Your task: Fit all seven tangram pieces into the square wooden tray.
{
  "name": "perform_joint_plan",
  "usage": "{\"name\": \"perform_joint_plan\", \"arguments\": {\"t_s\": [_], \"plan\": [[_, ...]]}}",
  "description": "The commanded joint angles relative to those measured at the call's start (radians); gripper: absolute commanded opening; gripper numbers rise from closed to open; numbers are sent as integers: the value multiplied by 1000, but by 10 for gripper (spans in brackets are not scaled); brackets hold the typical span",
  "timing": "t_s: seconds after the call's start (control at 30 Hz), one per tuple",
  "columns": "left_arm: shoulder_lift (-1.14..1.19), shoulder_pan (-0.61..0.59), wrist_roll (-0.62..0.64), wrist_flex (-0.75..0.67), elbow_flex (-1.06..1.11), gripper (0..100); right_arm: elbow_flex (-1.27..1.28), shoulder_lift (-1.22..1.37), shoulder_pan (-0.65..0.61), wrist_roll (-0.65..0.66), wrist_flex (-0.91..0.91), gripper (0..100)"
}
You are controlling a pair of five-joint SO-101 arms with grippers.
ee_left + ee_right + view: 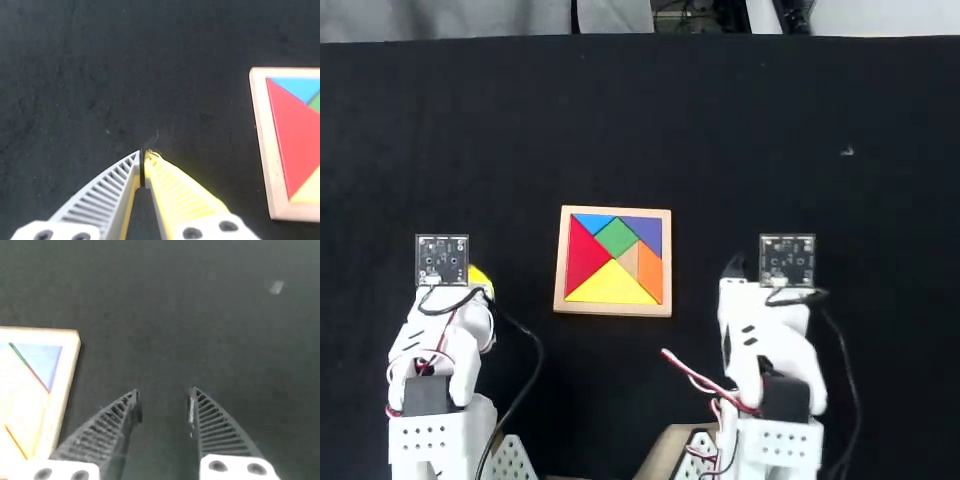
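- High view: we see the tray between both arms, pieces filling it.
- Left tool is closed, empty; right tool gapes, empty; we judge neither clearly nearer.

Black bench. Square wooden tray in middle, full. Inside: red triangle left, yellow triangle bottom, blue triangle top left, green square, purple piece top right, orange parallelogram right, tan piece between. Left pincer and right pincer beside tray, apart from it.
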Motion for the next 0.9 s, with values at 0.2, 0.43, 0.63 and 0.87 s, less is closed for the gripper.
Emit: {"name": "perform_joint_plan", "arguments": {"t_s": [0.2,0.43,0.63,0.87], "plan": [[-11,-8,11,193,13,30,10,-91,-12,6,285,157],[-11,-4,6,281,19,30,10,-94,-9,2,387,156],[-11,-1,5,354,12,30,10,-94,-8,0,387,156],[-11,-4,9,354,10,30,10,-94,-8,0,387,156]]}}
